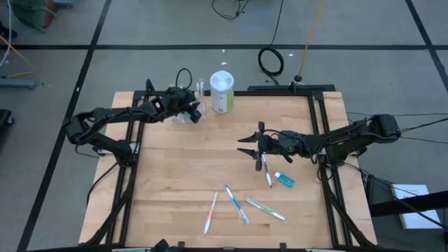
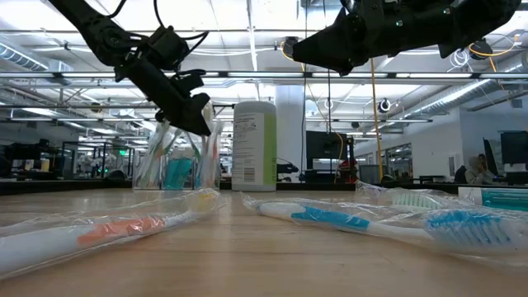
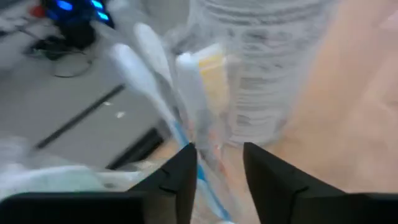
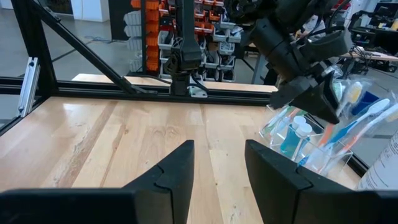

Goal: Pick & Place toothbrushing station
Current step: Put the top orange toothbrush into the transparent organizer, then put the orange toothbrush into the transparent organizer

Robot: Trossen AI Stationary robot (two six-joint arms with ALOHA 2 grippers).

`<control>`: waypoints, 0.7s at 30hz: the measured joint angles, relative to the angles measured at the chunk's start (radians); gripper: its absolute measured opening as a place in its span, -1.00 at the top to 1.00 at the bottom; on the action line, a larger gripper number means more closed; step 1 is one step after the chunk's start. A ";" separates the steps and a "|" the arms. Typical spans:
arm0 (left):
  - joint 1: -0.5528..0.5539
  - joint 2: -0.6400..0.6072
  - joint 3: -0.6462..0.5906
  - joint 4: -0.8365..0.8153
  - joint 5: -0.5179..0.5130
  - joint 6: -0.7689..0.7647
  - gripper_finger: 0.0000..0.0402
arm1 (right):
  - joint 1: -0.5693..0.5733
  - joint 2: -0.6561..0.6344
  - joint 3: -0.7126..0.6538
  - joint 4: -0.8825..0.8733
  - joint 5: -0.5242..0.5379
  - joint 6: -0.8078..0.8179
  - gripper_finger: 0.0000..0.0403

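Observation:
A clear plastic cup (image 1: 183,114) stands at the table's far left and holds several toothbrushes (image 3: 189,93) and blue tubes (image 4: 292,138). My left gripper (image 3: 217,149) is open just above the cup's top (image 2: 173,161), its fingers on either side of the brush tops. My right gripper (image 1: 245,145) is open and empty above the table's middle, pointing left across the table. Several wrapped toothbrushes (image 1: 236,203) and one blue tube (image 1: 283,180) lie flat on the table's near right part. My left gripper stands open over the cup. One finger (image 3: 183,171) lies right beside a white and blue toothbrush handle (image 3: 205,186) that rises from the cup. I cannot tell whether it touches the handle.
A tall white and green bottle (image 1: 222,91) stands upright just right of the cup, close to my left gripper. A black frame (image 1: 318,119) runs along the table's edges. Bare wood lies between the cup and the loose toothbrushes.

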 joint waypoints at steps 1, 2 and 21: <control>0.000 0.000 0.000 0.011 -0.033 0.002 0.28 | 0.000 0.000 0.000 0.000 0.000 0.000 0.34; 0.000 0.000 0.000 0.029 -0.078 0.002 0.25 | 0.000 0.000 0.000 0.000 0.000 0.000 0.34; -0.191 0.000 0.000 0.153 -0.115 0.072 0.15 | 0.000 0.000 0.000 0.000 0.000 0.000 0.35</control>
